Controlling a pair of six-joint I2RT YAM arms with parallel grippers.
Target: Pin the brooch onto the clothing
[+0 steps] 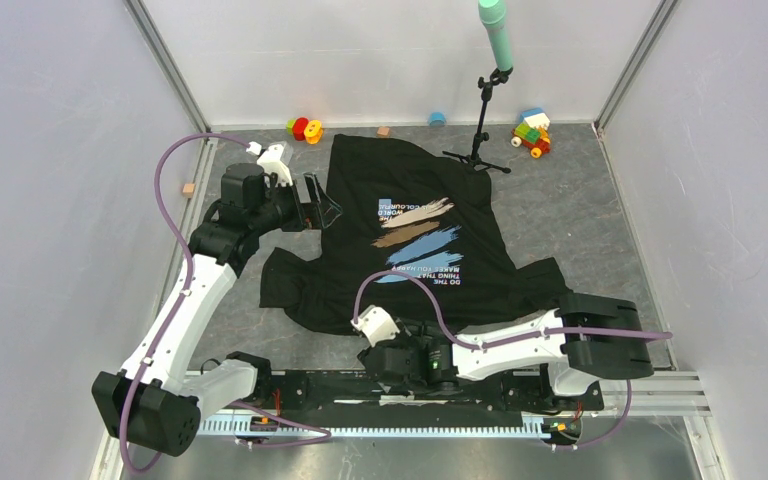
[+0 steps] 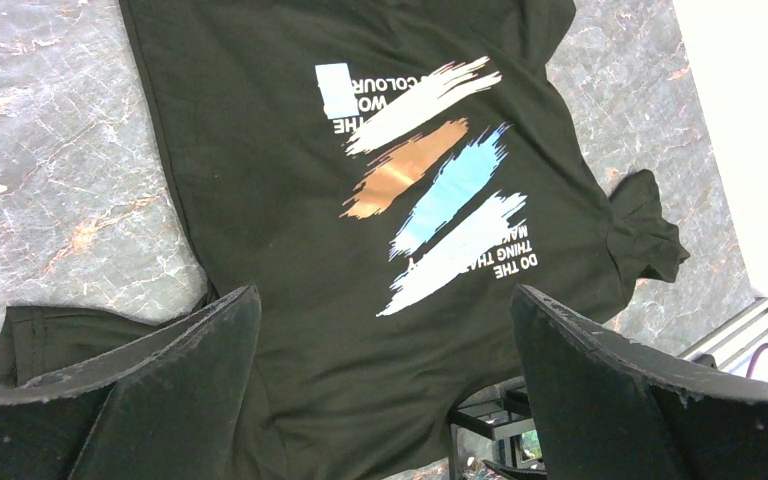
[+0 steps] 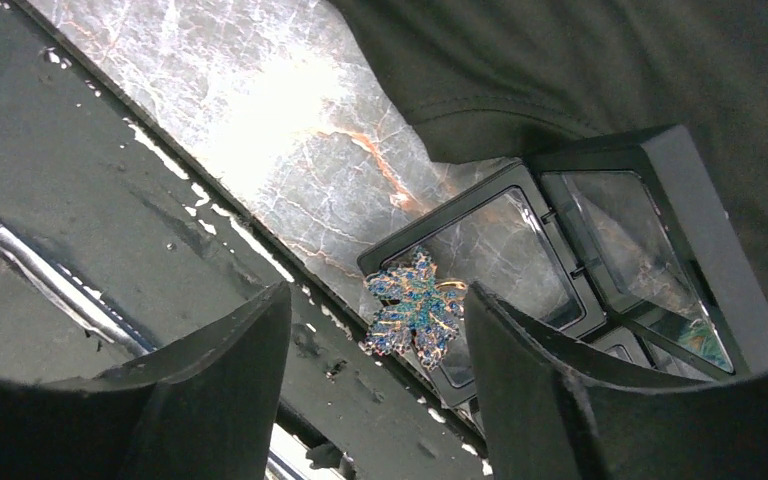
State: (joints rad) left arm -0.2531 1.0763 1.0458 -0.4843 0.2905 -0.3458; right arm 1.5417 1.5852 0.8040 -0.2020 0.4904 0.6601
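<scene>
Our right claw [image 3: 378,300] is released, straddling the brooch [image 3: 415,315]; the left claw [image 2: 385,295] is released too. We centre first, then pinch its edges gently.

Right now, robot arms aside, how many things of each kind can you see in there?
T-shirt: 1
brooch: 1
open black display case: 1
microphone on a stand: 1
colourful toys: 2
small loose pieces: 3
Total: 9

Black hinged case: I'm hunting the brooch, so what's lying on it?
A blue-and-gold leaf brooch lies on the clear pane of the case, by its frame edge. A finger of the right tool covers the case's lower corner.
</scene>
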